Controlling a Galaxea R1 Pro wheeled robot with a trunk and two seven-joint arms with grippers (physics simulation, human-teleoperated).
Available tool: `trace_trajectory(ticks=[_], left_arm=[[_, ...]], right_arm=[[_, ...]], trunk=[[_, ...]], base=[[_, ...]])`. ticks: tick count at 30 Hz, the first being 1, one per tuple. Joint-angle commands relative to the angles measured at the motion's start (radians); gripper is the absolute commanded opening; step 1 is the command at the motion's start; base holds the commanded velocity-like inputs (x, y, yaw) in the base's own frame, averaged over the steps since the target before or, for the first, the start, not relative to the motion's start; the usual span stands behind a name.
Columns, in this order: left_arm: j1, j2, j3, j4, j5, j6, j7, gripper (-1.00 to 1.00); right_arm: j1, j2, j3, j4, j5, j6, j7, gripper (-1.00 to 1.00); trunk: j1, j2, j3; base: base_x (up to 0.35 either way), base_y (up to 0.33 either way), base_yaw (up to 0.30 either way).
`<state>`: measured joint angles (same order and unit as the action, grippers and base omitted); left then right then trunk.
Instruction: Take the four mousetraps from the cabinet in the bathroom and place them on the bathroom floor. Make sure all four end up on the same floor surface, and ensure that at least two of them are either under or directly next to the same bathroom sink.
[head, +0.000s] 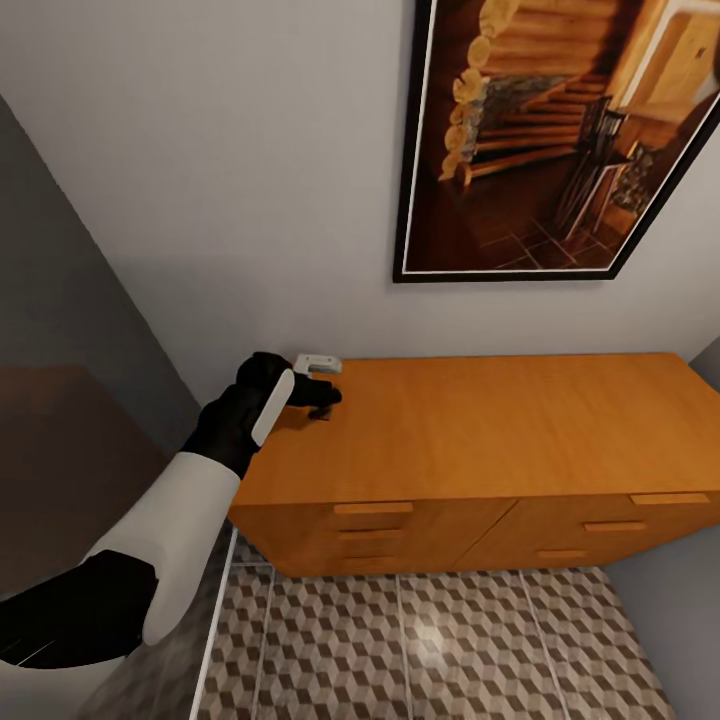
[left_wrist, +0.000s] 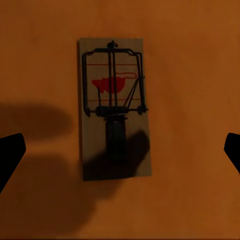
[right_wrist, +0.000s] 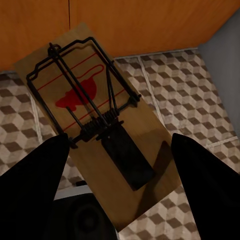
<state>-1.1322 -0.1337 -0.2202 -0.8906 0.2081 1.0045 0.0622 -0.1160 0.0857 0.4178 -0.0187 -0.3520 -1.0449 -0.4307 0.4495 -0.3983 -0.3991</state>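
Note:
One mousetrap (left_wrist: 114, 107), a tan board with dark wire and a red mark, lies flat on the orange-brown cabinet (head: 500, 420) top. My left gripper (left_wrist: 122, 142) hovers straight above it, open, fingers spread wide to either side. In the head view the left gripper (head: 320, 398) sits over the cabinet's back left corner and covers that trap. A second mousetrap (right_wrist: 100, 125) sits between the dark fingers of my right gripper (right_wrist: 119, 137), shut on it, held above the cube-patterned bathroom floor (right_wrist: 200, 90) in front of the cabinet (right_wrist: 150, 25).
A large framed picture (head: 560, 140) hangs on the white wall above the cabinet. The drawer fronts with bar handles (head: 372, 508) face the tiled floor (head: 430, 650). A grey wall (head: 680, 600) closes the right side, and a dark partition (head: 60, 400) stands at the left.

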Motion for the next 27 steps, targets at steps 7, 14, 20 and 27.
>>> trace_trajectory(ticks=[7,14,20,27], left_arm=[[-0.001,0.0,-0.003,0.01,0.005,0.002,0.009,1.0],[-0.001,-0.001,-0.022,0.012,0.002,0.002,0.037,1.0],[-0.001,-0.003,-0.043,0.012,0.003,0.003,0.108,1.0],[0.0,-0.004,-0.049,0.012,0.004,0.003,0.13,1.0]], right_arm=[[-0.001,0.0,0.009,0.0,-0.005,-0.002,-0.005,-1.0],[-0.001,0.001,0.009,0.0,-0.005,-0.002,-0.005,-1.0],[-0.001,0.001,0.009,0.001,-0.005,-0.002,-0.005,-1.0],[-0.001,0.001,0.009,0.001,-0.005,-0.002,-0.005,-1.0]], trunk=[[0.001,-0.002,-0.002],[0.001,-0.002,-0.002],[0.001,-0.002,-0.002],[0.001,-0.002,-0.002]], base=[[0.0,0.0,0.0],[0.0,0.0,0.0],[0.0,0.0,0.0],[0.0,0.0,0.0]])
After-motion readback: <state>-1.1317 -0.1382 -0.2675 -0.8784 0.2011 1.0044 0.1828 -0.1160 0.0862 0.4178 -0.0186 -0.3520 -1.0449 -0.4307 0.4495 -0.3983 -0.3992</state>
